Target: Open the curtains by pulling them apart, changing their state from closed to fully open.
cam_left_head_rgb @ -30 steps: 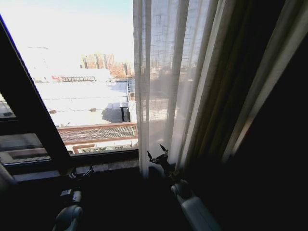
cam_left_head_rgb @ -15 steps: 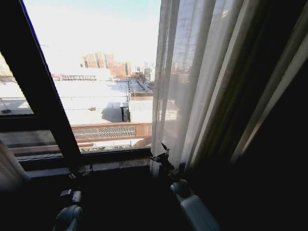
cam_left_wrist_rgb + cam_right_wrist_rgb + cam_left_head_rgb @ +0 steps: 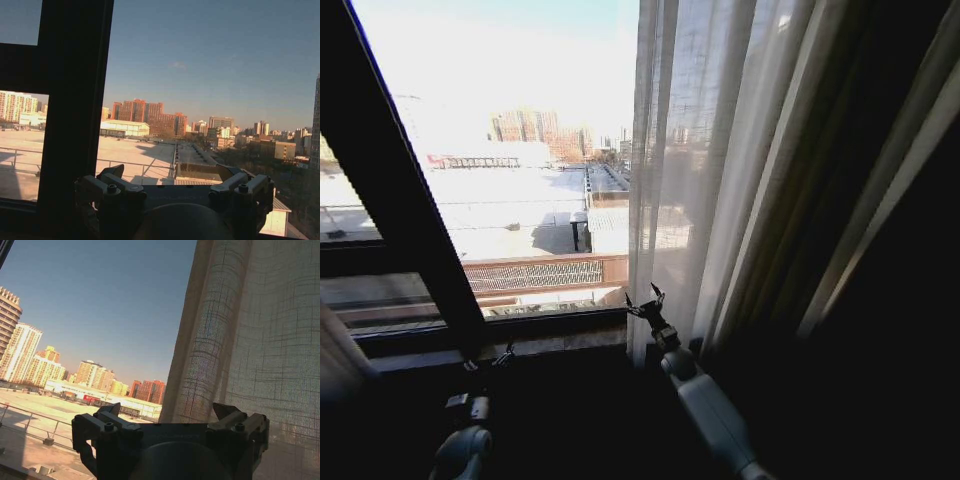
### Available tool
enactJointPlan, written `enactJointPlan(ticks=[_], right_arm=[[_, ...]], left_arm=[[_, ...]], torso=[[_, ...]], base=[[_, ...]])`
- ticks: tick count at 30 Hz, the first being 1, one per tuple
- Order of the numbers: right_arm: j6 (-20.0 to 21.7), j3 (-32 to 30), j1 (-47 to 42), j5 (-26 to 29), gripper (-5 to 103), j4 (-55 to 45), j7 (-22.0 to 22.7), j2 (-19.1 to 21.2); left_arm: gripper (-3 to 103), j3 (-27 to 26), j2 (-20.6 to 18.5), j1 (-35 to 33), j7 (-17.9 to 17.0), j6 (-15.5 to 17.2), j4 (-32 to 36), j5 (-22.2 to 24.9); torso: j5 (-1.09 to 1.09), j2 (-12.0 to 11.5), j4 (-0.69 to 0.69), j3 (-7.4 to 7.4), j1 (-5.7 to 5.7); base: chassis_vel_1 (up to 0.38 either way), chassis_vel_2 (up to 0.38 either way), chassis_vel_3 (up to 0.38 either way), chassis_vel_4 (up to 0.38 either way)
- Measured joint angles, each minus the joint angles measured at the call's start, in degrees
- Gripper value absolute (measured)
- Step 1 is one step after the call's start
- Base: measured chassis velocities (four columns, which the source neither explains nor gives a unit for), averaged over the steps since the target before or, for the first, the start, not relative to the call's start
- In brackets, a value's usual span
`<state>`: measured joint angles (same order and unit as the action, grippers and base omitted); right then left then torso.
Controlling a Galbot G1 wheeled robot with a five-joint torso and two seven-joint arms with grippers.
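While its fingers stood spread beside the curtain (image 3: 690,150) edge, the right gripper (image 3: 642,302) risked slipping off the sheer fabric; left gripper (image 3: 503,355) idled low, also spread

Strong daylight glare through window (image 3: 520,150); interior foreground near black; head-view edges distorted.

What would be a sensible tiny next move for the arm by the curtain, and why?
Probably nudge the right tool a little further right, into the curtain. Its fingers are open at the fabric's edge, holding nothing, and the curtain covers part of the window.
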<state>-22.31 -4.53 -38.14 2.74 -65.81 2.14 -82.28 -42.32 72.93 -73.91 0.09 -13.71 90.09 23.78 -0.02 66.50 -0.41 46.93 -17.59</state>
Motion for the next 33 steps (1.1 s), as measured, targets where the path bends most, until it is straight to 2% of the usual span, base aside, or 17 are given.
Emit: enactJointPlan(ticks=[4,7,9,13,14,16,18,19,20,22,23,26,27,30,33], right_arm=[[-0.5,0.8,2.6,0.0,101,4.6,0.2,-1.3],[-1.7,0.7,4.6,0.0,85,8.1,0.2,-2.6],[-1.7,0.7,4.6,0.0,85,8.2,0.2,-2.6],[-1.9,0.5,4.5,0.1,64,8.1,0.2,-2.2],[-1.9,0.5,4.5,0.1,64,8.1,0.2,-2.2],[-1.9,0.3,4.2,0.2,53,7.8,0.1,-1.7],[-1.9,0.2,4.1,0.2,53,7.7,0.1,-1.6],[-1.9,0.0,3.9,0.3,42,7.5,0.1,-1.3],[-1.9,-0.1,3.7,0.5,42,7.4,0.1,-1.1],[-2.1,-0.2,3.4,1.5,30,7.0,-0.4,-0.8],[-2.1,-0.2,3.4,1.5,30,7.0,-0.4,-0.8],[-2.7,-0.6,2.9,1.9,19,6.7,-1.4,-0.6],[-2.7,-0.6,2.9,1.9,19,6.7,-1.4,-0.6],[-3.2,-1.1,2.4,1.6,3,6.8,-2.6,-0.4],[-3.5,-1.5,2.1,2.2,1,7.2,-4.1,-0.2]], left_arm=[[100,0.0,0.0,0.0,0.0,0.0,0.0,0.0],[100,0.0,0.0,0.0,0.0,0.0,0.0,0.0],[100,0.0,0.0,0.0,0.0,0.0,0.0,0.0],[100,0.0,0.0,0.0,0.0,0.0,0.0,0.0],[100,0.0,0.0,0.0,0.0,0.0,0.0,0.0],[100,0.0,0.0,0.0,0.0,0.0,0.0,0.0],[100,0.0,0.0,0.0,0.0,0.0,0.0,0.0],[100,0.0,0.0,0.0,0.0,0.0,0.0,0.0],[100,0.0,0.0,0.0,0.0,0.0,0.0,0.0],[100,0.0,0.0,0.0,0.0,0.0,0.0,0.0],[100,0.0,0.0,0.0,0.0,0.0,0.0,0.0],[100,0.0,0.0,0.0,0.0,0.0,0.0,0.0],[100,0.0,0.0,0.0,0.0,0.0,0.0,0.0],[100,0.0,0.0,0.0,0.0,0.0,0.0,0.0],[100,0.0,0.0,0.0,0.0,0.0,0.0,0.0]], torso=[[0.01,0.0,-0.02,0.01,0.00],[0.01,0.0,-0.02,0.01,-0.01],[0.01,0.0,-0.02,0.01,-0.01],[0.01,0.0,-0.02,0.00,0.00],[0.01,0.0,-0.02,0.00,0.00],[0.01,0.0,-0.03,0.00,0.00],[0.01,0.0,-0.03,0.00,0.00],[0.01,0.0,-0.03,0.00,0.00],[0.02,0.0,-0.03,0.00,0.00],[0.01,0.0,-0.03,0.00,0.00],[0.01,0.0,-0.03,0.00,0.00],[0.02,0.0,-0.02,0.00,0.00],[0.02,0.0,-0.02,0.00,0.00],[0.02,0.0,-0.02,0.00,0.00],[0.02,0.0,-0.02,0.00,0.00]], base=[[0.000,0.000,0.000,0.000],[0.000,0.000,0.000,0.000],[0.000,0.000,0.000,0.000],[0.000,0.000,0.000,0.000],[0.000,0.000,0.000,0.000],[0.000,0.000,0.000,0.000],[0.000,0.000,0.000,0.000],[0.000,0.000,0.000,0.000],[0.000,0.000,0.000,0.000],[0.000,0.000,0.000,0.000],[0.000,0.000,0.000,0.000],[0.000,0.000,0.000,0.000],[0.000,0.000,0.000,0.000],[0.000,0.000,0.000,0.000],[0.000,0.000,0.000,0.000]])
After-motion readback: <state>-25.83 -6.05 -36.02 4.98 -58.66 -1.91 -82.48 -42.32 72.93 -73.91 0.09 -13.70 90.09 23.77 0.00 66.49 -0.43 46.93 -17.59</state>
